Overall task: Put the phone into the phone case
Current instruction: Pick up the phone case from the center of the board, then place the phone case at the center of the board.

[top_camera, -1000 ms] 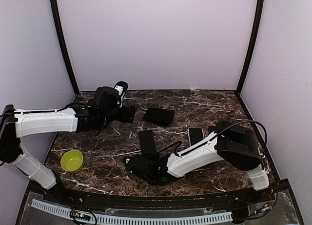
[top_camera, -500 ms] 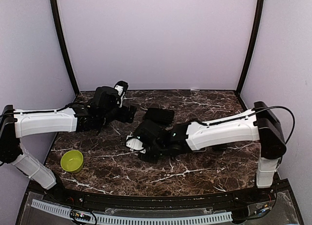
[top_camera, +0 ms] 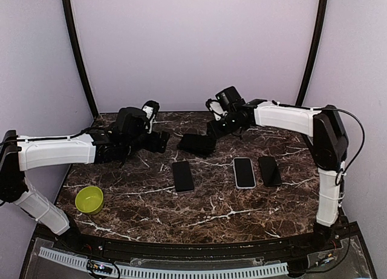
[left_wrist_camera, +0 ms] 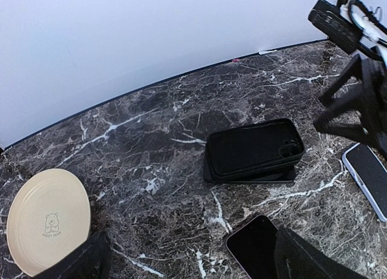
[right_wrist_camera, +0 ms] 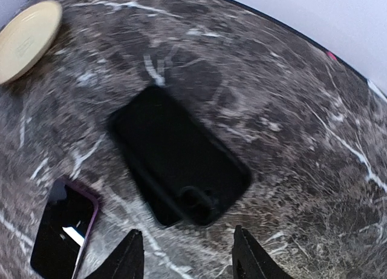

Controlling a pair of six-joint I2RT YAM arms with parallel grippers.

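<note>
A black phone case (top_camera: 196,144) lies at the back middle of the marble table, seemingly a stack of two in the left wrist view (left_wrist_camera: 253,150). It also shows, blurred, in the right wrist view (right_wrist_camera: 178,155). A dark phone with a purple rim (top_camera: 182,176) lies in front of it, also seen by the left wrist (left_wrist_camera: 257,249) and the right wrist (right_wrist_camera: 63,227). My left gripper (top_camera: 162,141) is open and empty, left of the case. My right gripper (top_camera: 213,129) is open and empty, just right of and above the case; its fingers (right_wrist_camera: 251,255) straddle nothing.
A white-rimmed phone (top_camera: 243,172) and a black phone (top_camera: 269,170) lie right of the purple-rimmed one. A green bowl (top_camera: 89,199) sits at the front left. A cream plate (left_wrist_camera: 45,218) lies at the back left, also in the right wrist view (right_wrist_camera: 27,40).
My right arm has swung from the front middle of the table up to the back, over the case, uncovering the phones. My left arm has not moved.
</note>
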